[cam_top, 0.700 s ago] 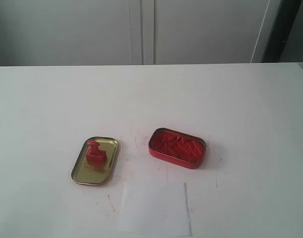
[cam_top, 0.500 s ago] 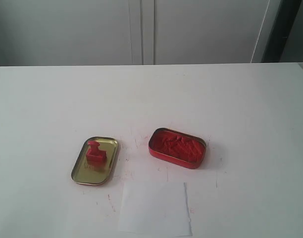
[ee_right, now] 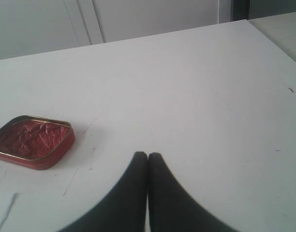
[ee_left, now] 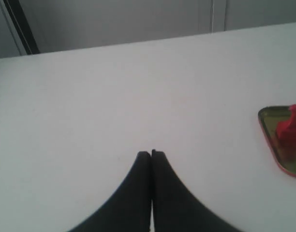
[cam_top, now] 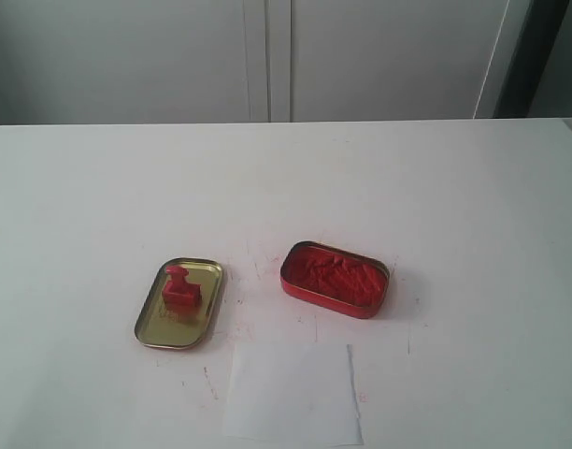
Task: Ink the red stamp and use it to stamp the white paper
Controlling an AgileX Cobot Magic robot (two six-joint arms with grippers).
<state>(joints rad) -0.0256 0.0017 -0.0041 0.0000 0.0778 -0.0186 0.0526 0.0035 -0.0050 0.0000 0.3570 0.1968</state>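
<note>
Exterior view shows the small bright-red plastic stamp point(cam_top: 181, 293) upright in the oval gold metal lid point(cam_top: 160, 327) toward the white worktop point(cam_top: 407, 187)'s near edge, the thin white paper sheet point(cam_top: 291, 393) at that edge, while the left tool point(ee_left: 151, 153) and right tool point(ee_right: 147, 154) are each pressed together.

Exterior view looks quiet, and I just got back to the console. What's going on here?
Nothing is being handled. The small bright-red plastic stamp stands upright in the oval gold-coloured metal lid, beside the open oval red tin of ink paste, with the white rectangular paper sheet nearer the camera. The left hand and right hand are both shut and empty above the white table. Inking has not started.
</note>
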